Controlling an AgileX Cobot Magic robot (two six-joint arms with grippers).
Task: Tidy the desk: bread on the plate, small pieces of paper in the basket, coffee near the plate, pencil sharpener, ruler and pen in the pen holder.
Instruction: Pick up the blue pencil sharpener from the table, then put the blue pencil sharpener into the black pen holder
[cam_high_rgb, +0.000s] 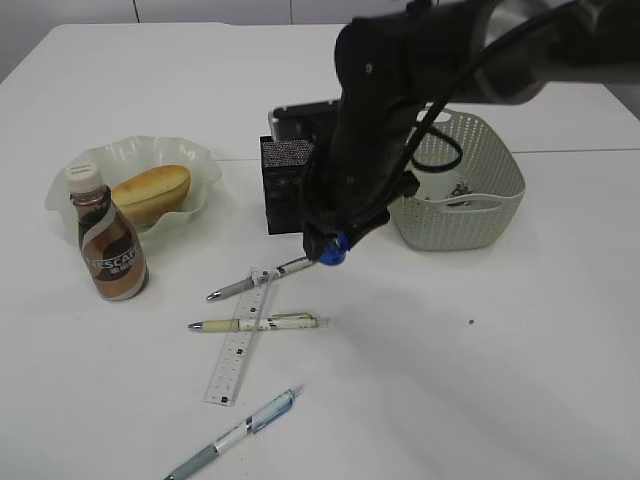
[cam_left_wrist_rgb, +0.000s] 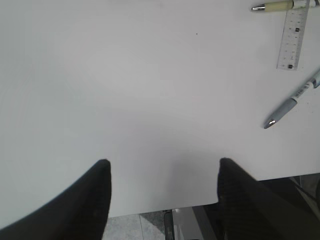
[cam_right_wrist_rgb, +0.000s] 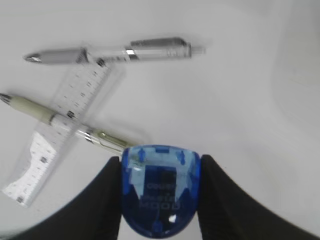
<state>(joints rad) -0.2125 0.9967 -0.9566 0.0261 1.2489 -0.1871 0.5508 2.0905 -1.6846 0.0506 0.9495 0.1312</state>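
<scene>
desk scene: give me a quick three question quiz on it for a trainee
1. True or false: the bread already lies on the plate.
2. What does the right gripper hold? A) a pen B) the blue sharpener C) the ruler
3. How many pens lie on the table in the exterior view?

Key:
1. True.
2. B; its fingers clamp the sharpener on both sides.
3. Three: two across the ruler, one near the front edge.
</scene>
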